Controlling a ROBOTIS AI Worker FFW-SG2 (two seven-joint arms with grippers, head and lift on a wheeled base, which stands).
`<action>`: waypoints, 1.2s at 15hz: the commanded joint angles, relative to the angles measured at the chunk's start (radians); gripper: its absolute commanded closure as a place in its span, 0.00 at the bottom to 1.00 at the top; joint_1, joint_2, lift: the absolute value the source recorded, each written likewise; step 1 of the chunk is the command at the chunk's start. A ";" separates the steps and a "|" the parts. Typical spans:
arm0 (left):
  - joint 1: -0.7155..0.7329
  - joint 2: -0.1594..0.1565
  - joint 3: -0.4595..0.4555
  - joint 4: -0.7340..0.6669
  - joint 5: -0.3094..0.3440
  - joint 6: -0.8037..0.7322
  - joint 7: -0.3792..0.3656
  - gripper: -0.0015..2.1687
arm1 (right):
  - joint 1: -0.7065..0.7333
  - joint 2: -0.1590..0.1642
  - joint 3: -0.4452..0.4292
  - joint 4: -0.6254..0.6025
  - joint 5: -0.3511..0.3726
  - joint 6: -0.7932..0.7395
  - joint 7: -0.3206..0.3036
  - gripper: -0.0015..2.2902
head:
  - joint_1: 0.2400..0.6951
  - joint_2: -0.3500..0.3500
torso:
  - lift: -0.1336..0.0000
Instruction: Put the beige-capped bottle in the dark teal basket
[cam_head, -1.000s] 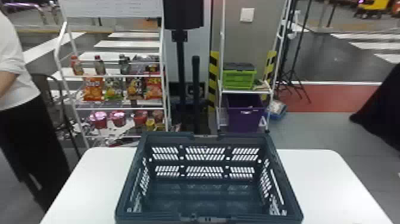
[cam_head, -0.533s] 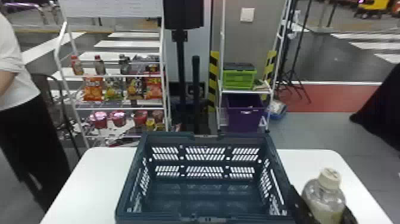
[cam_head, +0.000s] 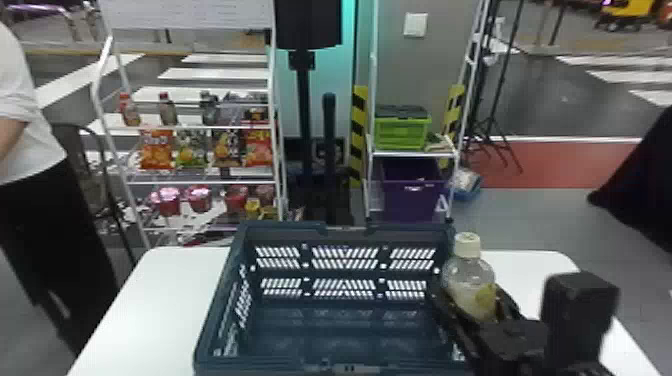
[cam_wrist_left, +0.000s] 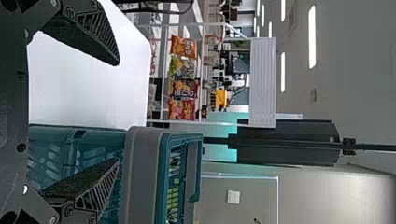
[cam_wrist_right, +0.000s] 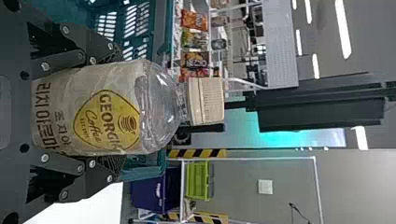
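Grab part looked done tbh: my right gripper (cam_wrist_right: 116, 111) was clamped on the beige-capped bottle (cam_head: 469, 280), held upright right by the side wall of the dark teal basket (cam_head: 300, 237). Left gripper (cam_wrist_left: 116, 112) had its fingers apart, nothing between them. I figured I only had to bring the bottle inward, lower it and let go

White table (cam_head: 150, 310) | dark teal basket (cam_head: 340, 325) upright on it | open top | slotted walls

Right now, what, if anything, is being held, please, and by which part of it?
The right gripper holds the beige-capped bottle by its labelled body, below the shoulder.
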 joint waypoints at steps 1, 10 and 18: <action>-0.004 -0.001 0.002 0.005 0.004 0.003 0.000 0.07 | -0.133 0.001 0.047 0.013 0.000 0.222 -0.018 0.93 | 0.57 0.50 | 1.00; -0.012 0.000 0.003 0.028 0.021 -0.013 -0.011 0.07 | -0.481 0.067 0.181 0.199 -0.006 0.716 -0.069 0.93 | 0.57 0.50 | 1.00; -0.012 0.000 0.014 0.036 0.027 -0.022 -0.017 0.07 | -0.648 0.091 0.228 0.452 -0.015 0.841 -0.069 0.93 | 0.57 0.50 | 1.00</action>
